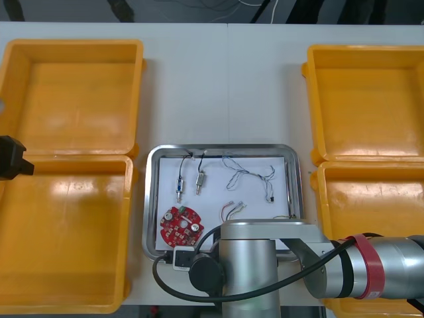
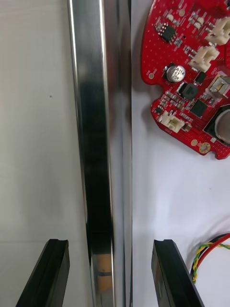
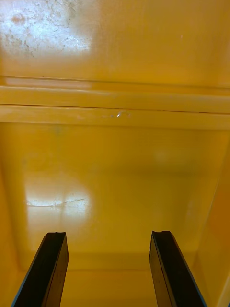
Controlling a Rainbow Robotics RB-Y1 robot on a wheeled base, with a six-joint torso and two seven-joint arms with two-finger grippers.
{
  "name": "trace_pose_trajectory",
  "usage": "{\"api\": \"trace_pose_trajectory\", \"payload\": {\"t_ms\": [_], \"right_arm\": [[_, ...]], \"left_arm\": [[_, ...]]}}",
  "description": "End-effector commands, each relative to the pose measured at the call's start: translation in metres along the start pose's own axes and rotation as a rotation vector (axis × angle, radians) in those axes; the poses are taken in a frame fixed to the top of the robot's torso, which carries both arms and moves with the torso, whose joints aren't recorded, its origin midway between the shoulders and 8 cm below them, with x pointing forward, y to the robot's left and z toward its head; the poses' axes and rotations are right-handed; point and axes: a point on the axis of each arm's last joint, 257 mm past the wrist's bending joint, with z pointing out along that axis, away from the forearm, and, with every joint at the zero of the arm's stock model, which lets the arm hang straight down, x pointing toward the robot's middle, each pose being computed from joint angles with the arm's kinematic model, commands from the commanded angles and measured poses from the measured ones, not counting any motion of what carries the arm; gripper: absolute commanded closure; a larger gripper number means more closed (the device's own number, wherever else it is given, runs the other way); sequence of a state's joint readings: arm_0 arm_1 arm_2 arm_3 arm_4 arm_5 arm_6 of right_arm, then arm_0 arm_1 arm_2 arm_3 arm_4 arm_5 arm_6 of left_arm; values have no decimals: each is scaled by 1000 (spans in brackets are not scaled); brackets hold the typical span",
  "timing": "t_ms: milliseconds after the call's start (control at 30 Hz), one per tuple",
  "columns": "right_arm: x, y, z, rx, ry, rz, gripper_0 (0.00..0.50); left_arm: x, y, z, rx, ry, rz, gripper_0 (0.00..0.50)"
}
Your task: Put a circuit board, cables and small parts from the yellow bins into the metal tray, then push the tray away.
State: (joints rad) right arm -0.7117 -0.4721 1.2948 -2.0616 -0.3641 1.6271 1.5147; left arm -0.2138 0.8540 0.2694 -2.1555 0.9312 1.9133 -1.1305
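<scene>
The metal tray (image 1: 151, 199) lies at the table's middle, white inside. In it are a round red circuit board (image 1: 180, 227), a twisted blue and white cable (image 1: 248, 175), a red and yellow cable (image 1: 232, 209) and small metal parts (image 1: 201, 177) on black leads. My right arm (image 1: 248, 265) covers the tray's near edge. In the right wrist view my right gripper (image 2: 110, 244) is open astride the tray's rim (image 2: 96, 120), one finger over the table, the other inside near the circuit board (image 2: 191, 76) and red and yellow cable (image 2: 211, 252). My left gripper (image 3: 108, 237) is open over a yellow bin (image 3: 115, 182), holding nothing.
Two yellow bins stand at the left (image 1: 73, 93) (image 1: 63, 245) and two at the right (image 1: 368, 99) (image 1: 371, 212), all bare inside. My left arm's black wrist (image 1: 12, 159) shows at the left edge between the left bins. Bare table stretches beyond the tray's far rim.
</scene>
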Motion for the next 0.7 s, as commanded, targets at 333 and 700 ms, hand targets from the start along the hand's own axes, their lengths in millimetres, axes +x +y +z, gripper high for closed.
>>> {"api": "trace_pose_trajectory", "payload": {"t_ms": [333,700], "right_arm": [[-19,15,-4,-13,-47,14,5],[-19,11,-2,29,-45,-1,479]], "left_arm": [[-1,11,-12,-34,-18,68,0],[-1,11,-12,-34,-18,68,0]]}}
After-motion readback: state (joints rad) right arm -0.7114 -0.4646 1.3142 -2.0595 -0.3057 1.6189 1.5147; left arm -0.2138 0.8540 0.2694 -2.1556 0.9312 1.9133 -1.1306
